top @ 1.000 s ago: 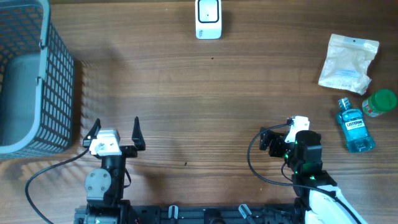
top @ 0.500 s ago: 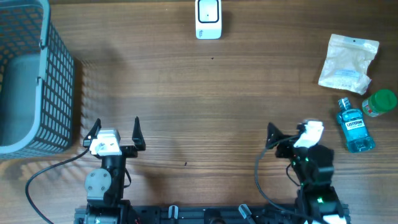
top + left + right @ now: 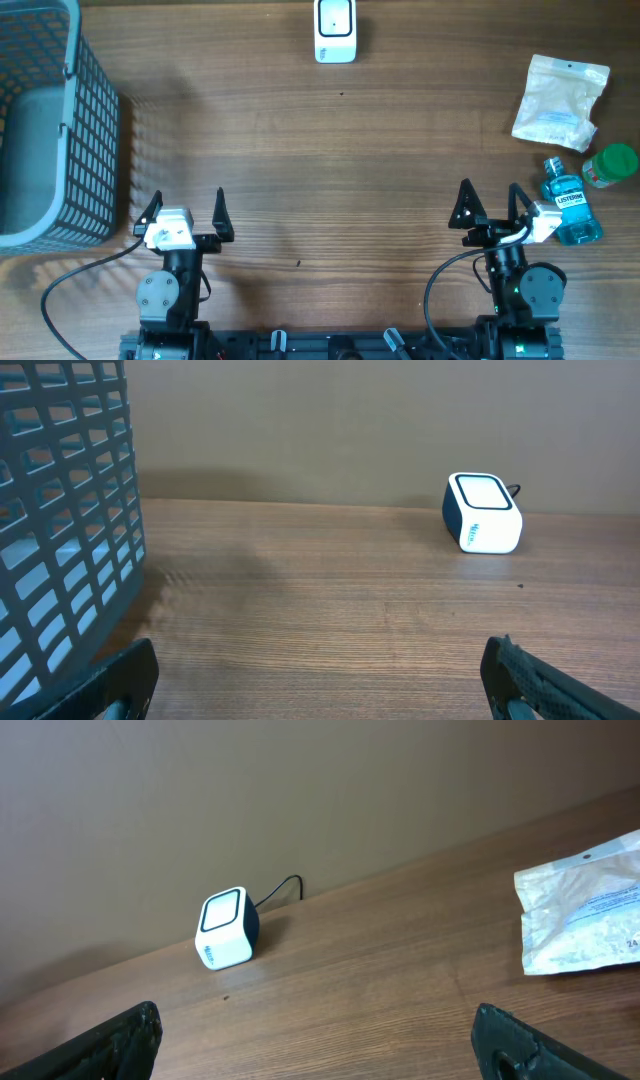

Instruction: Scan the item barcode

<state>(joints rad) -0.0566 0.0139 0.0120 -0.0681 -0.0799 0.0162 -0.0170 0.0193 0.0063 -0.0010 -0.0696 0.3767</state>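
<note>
The white barcode scanner [image 3: 335, 30] stands at the far middle of the table, also seen in the left wrist view [image 3: 483, 526] and the right wrist view [image 3: 227, 929]. Three items lie at the right: a white pouch [image 3: 560, 102] [image 3: 585, 915], a blue mouthwash bottle [image 3: 570, 205] and a green-lidded jar [image 3: 611, 165]. My right gripper [image 3: 489, 195] [image 3: 320, 1035] is open and empty, just left of the blue bottle. At the near left, my left gripper [image 3: 188, 200] [image 3: 320, 675] is open too, with only bare wood between its fingers.
A grey mesh basket [image 3: 50, 130] [image 3: 60, 530] fills the far left corner, close to my left gripper's left side. The scanner's cable runs off toward the back wall.
My right gripper has swung to the right and turned to face away from me, ending beside the blue bottle. The left arm has not moved.
</note>
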